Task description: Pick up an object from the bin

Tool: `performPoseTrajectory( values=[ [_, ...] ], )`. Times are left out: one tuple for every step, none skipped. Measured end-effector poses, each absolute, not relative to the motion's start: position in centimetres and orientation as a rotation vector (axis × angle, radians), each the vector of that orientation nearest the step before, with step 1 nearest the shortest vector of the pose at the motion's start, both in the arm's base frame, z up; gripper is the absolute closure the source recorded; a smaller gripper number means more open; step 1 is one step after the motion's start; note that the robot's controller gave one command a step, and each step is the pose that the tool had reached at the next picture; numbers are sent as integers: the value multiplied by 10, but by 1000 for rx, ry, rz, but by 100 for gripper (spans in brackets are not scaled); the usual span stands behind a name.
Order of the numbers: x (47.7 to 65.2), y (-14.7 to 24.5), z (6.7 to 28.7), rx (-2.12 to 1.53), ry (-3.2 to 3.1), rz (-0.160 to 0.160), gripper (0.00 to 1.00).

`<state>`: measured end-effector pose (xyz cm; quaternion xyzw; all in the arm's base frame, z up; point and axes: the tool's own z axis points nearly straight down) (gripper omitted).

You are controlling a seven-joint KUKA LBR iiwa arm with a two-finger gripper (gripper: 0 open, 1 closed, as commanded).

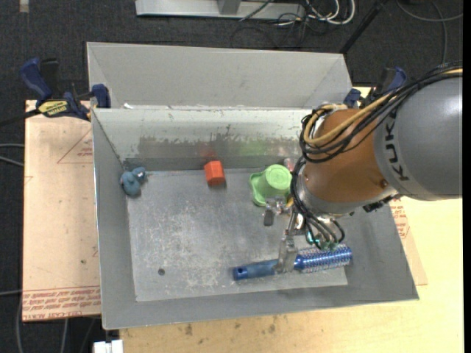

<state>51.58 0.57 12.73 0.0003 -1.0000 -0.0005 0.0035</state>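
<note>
My gripper (285, 259) reaches down at the bin's front right, its fingers at the middle of a blue hairbrush (294, 265). The brush lies along the front wall, handle to the left, bristled head to the right. Whether the fingers clasp it I cannot tell. A light green cup-like object (269, 184) lies just behind the gripper, to the left of the orange wrist cover.
A small orange block (214, 173) sits near the back wall at the middle. A small blue-grey lump (133, 182) lies in the back left corner. The arm and its cables overhang the bin's right side.
</note>
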Motion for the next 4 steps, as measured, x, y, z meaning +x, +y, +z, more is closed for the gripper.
performPoseTrajectory(
  values=[
    [508, -6, 135, 81, -3140, 0, 0],
    [489, 4, 69, 266, -3141, -1, 0],
    [487, 4, 70, 266, -3132, -1, 100],
    [488, 13, 240, 365, -3130, 0, 100]
  ],
)
